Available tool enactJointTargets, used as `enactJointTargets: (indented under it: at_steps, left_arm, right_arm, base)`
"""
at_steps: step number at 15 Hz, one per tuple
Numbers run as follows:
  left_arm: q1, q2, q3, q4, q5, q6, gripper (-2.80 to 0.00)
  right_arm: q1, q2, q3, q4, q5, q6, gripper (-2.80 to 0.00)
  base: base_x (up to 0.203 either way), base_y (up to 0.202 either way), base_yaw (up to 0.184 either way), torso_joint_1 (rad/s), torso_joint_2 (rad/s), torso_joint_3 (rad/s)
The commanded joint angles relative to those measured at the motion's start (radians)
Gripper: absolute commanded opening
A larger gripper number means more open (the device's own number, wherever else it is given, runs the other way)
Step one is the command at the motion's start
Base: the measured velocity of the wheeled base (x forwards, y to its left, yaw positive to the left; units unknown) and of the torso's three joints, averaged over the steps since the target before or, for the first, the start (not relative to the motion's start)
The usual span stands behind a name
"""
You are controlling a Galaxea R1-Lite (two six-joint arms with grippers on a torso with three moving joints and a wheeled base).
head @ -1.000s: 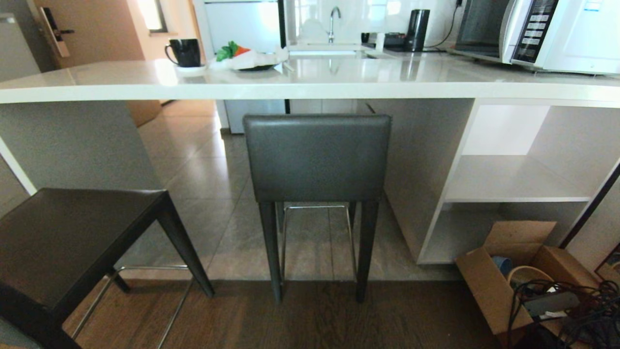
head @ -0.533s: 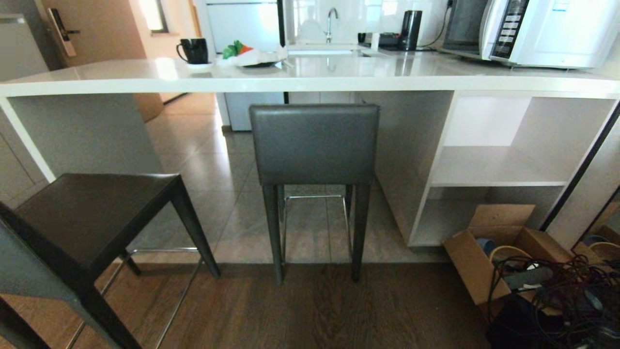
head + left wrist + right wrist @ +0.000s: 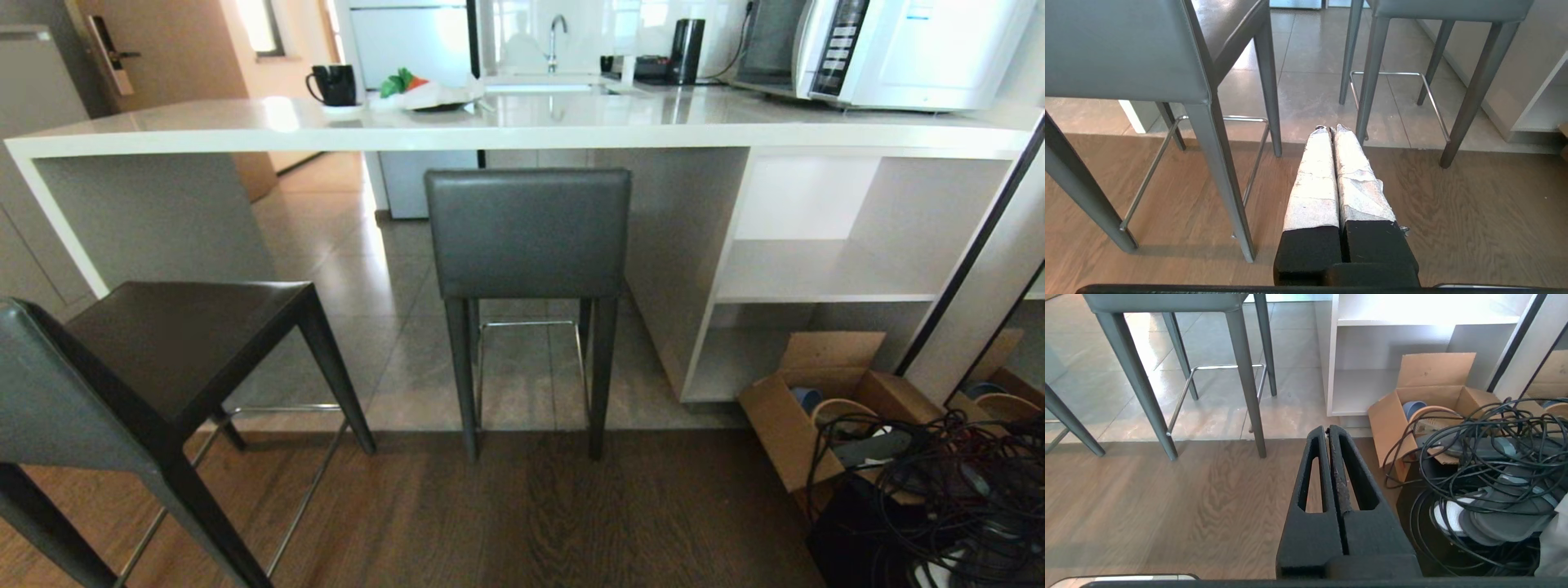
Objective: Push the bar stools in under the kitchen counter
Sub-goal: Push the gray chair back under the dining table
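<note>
Leather-seated left stool, lower left of the frame, stands clear of the white surface, so it is left to push; the middle stool looks tucked under. Left pincer and right pincer hang closed, empty.

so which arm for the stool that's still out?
Left, probably. The out stool stands on the robot's left, close to the shut left gripper. The right gripper, also shut, hangs nearer the cardboard box.
</note>
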Motion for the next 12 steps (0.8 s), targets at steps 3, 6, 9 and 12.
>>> enactJointTargets:
  at_steps: [3, 6, 9, 12]
  left_arm:
    - [-0.002, 0.002, 0.002, -0.001, 0.000, -0.004, -2.80]
    - [0.000, 0.002, 0.002, -0.002, -0.001, -0.004, -2.80]
    - [-0.001, 0.002, 0.002, -0.002, -0.001, -0.004, -2.80]
    - [-0.001, 0.002, 0.002, -0.002, -0.001, -0.004, -2.80]
  right_arm:
    - [0.000, 0.002, -0.001, 0.000, 0.000, 0.000, -2.80]
    - [0.001, 0.002, -0.001, 0.000, 0.000, 0.002, -2.80]
    - [0.000, 0.002, 0.000, 0.000, 0.000, 0.003, -2.80]
    - [0.000, 0.002, 0.000, 0.000, 0.000, 0.005, -2.80]
  base:
    - [0.000, 0.000, 0.000, 0.000, 0.00, 0.000]
    - [0.001, 0.160, 0.000, 0.002, 0.00, 0.003]
    - [0.000, 0.198, -0.002, 0.005, 0.00, 0.000]
    - [0.000, 0.197, -0.003, 0.000, 0.00, 0.002]
